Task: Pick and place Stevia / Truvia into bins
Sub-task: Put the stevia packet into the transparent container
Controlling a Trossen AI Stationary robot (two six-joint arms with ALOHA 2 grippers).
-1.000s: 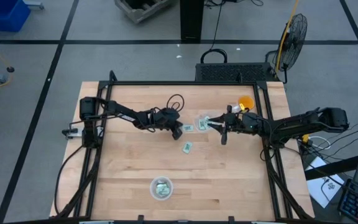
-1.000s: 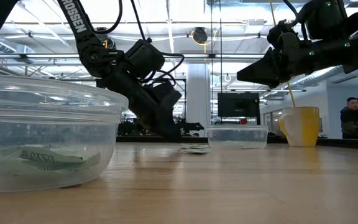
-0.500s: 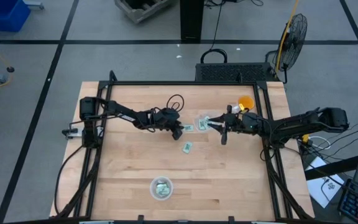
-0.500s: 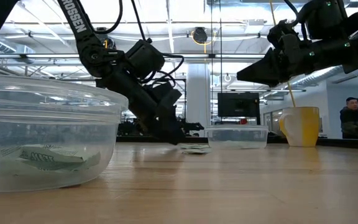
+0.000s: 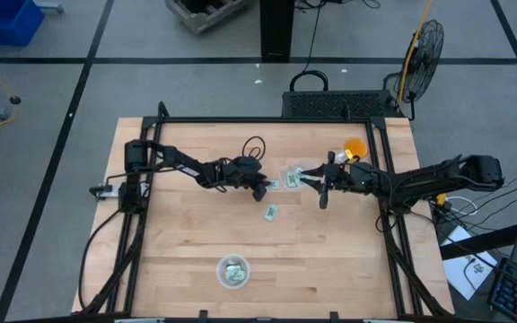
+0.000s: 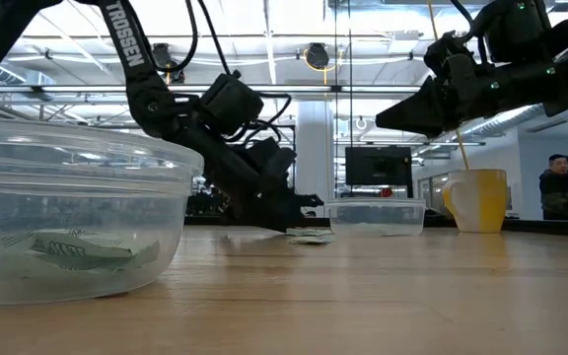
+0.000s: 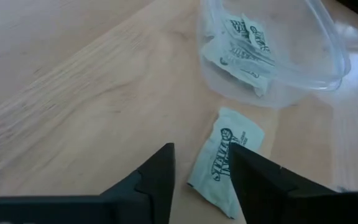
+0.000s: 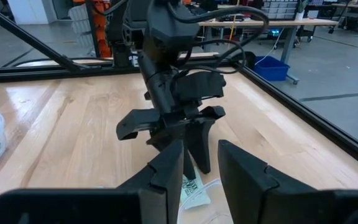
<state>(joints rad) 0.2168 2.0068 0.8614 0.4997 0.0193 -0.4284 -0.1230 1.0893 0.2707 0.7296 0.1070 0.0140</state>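
Near bowl (image 5: 232, 271) with sachets at your table's front, loose Stevia sachet (image 5: 269, 213) mid-table, your left gripper (image 5: 262, 190) jaws apart straddling another sachet (image 7: 225, 158) beside the far bowl (image 7: 272, 53), your right gripper (image 5: 317, 187) parted, empty, above it

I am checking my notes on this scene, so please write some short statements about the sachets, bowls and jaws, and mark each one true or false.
1. A sachet lies on the table just outside the far bowl. True.
2. The near bowl is empty. False: it holds sachets.
3. The left gripper has its jaws open. True.
4. The orange cup stands by the left arm. False: it is beside the right arm.
5. The right gripper rests in the near bowl. False: it is by the far bowl.
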